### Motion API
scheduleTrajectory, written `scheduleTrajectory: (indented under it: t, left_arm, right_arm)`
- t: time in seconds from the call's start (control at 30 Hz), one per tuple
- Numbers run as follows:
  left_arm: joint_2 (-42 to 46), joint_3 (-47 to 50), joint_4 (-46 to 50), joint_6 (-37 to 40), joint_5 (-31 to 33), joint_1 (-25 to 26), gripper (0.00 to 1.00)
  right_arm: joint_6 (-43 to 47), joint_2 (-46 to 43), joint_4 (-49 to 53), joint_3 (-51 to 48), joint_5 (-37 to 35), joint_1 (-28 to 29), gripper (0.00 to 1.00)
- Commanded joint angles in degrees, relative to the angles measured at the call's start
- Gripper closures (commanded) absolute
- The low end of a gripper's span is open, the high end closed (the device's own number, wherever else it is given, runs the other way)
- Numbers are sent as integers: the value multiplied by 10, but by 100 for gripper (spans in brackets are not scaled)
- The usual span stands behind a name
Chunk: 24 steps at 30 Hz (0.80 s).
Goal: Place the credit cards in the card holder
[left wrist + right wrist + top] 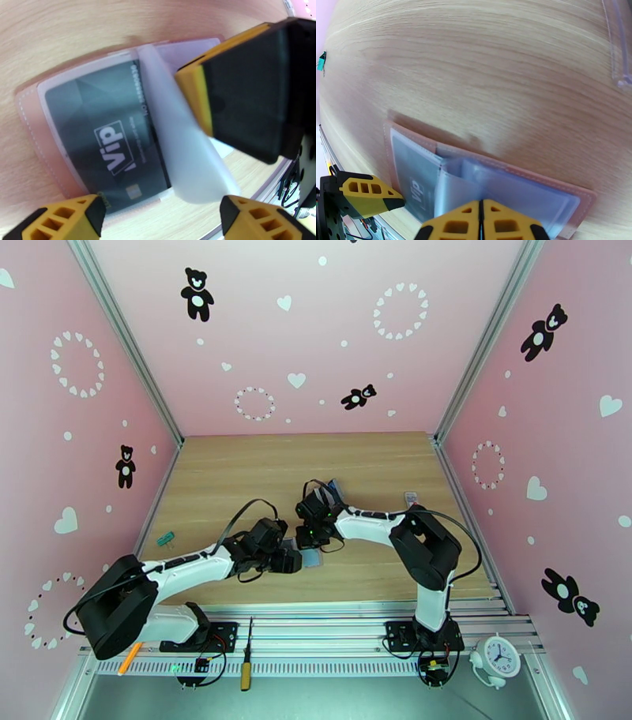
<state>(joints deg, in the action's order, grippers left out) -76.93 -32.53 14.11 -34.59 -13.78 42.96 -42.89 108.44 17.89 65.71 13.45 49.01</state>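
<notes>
Our left fingers (63, 219) gape wide above the credit card (106, 146) sleeved in the card holder (29, 118); our right fingers (505, 221) are pressed shut

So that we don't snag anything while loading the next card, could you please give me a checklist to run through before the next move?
1. VIP card seated in its clear pocket of the card holder: ok.
2. Left fingers free of the card: ok, open with nothing between them.
3. Right fingers steadying the holder: shut, tips at the middle sleeves; whether they pinch one, cannot tell.
4. Loose sleeve page lying flat: not ok, it curls up beside the card.
5. Card holder open flat on the table: ok.
6. Next card located: cannot tell.
</notes>
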Motion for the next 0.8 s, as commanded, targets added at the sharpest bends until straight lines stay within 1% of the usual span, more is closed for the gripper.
scheduleTrajectory:
  t: [0.0, 0.17, 0.37, 0.63, 0.77]
  left_arm:
    - [16, 18, -23, 13, -4, -2, 15]
    - [28, 17, -25, 16, -8, -2, 14]
    - [2, 4, -4, 20, 12, -2, 14]
    - [-9, -9, 38, 27, 51, -2, 17]
    - [-12, -12, 49, 28, 63, -2, 21]
  right_arm:
    - [-4, 17, 3, -1, 13, 8, 92]
    - [-5, 17, 3, -1, 13, 8, 93]
    - [-7, 11, 3, 5, 17, 11, 93]
    - [-11, -2, -1, 12, 25, 14, 93]
    - [-11, -13, 1, 14, 22, 14, 93]
